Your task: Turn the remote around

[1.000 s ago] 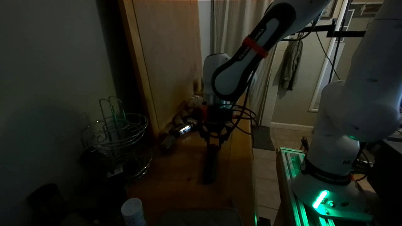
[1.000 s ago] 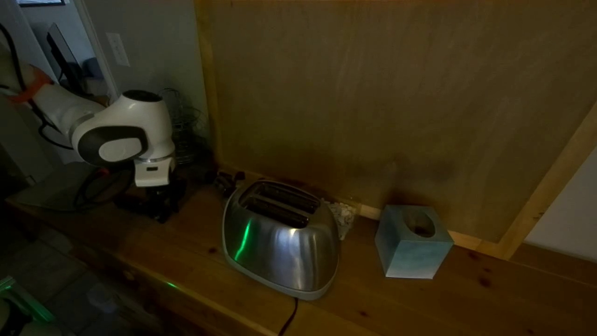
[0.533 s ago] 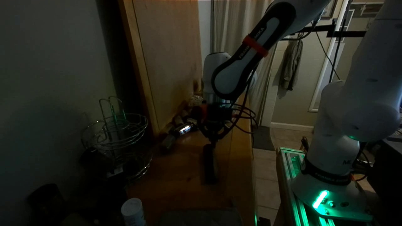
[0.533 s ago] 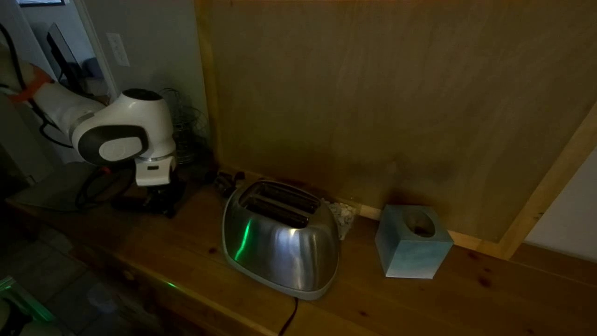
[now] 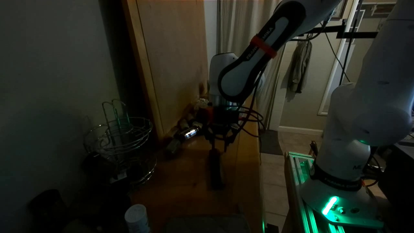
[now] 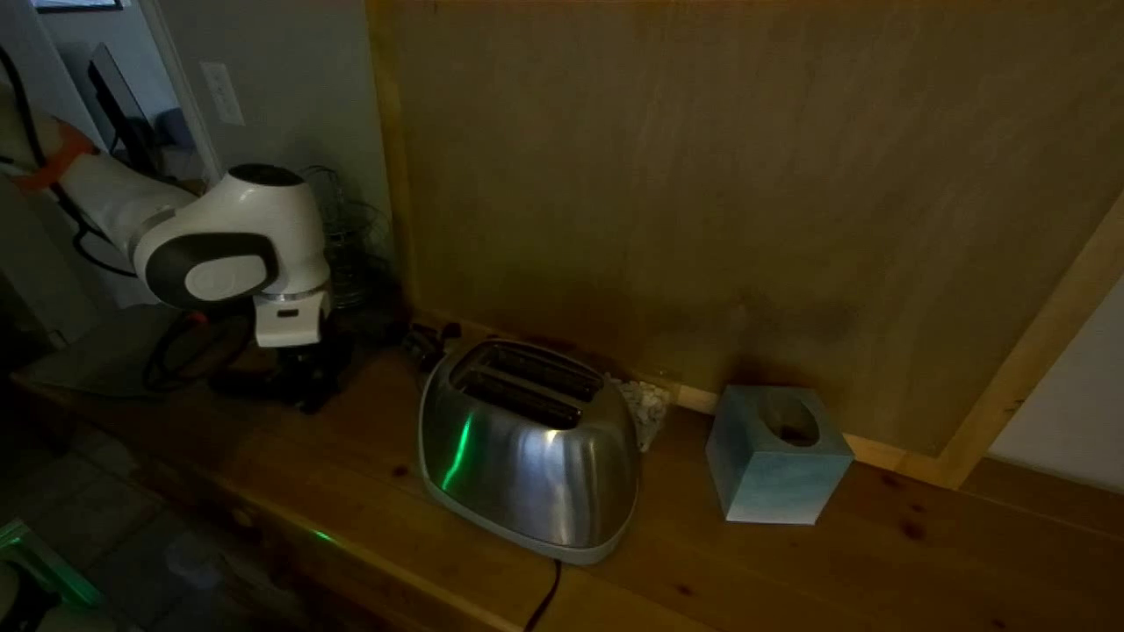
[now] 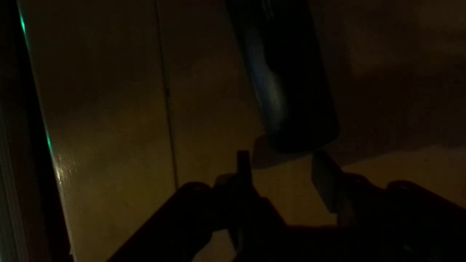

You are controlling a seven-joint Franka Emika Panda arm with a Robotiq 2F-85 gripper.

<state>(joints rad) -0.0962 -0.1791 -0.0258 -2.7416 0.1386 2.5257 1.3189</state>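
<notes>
Wrist view: black remote control [image 7: 296, 80] noted at upper centre, slanted; Robotiq gripper [image 7: 281, 157] seen in lower half, jaws parted partway, nothing gripped.

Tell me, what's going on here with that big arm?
A robot arm holds its open gripper near one end of a dark remote lying on a wooden table. Nothing is gripped: the table shows between the fingers. The job is to turn the remote around, so it may grasp it next.
</notes>
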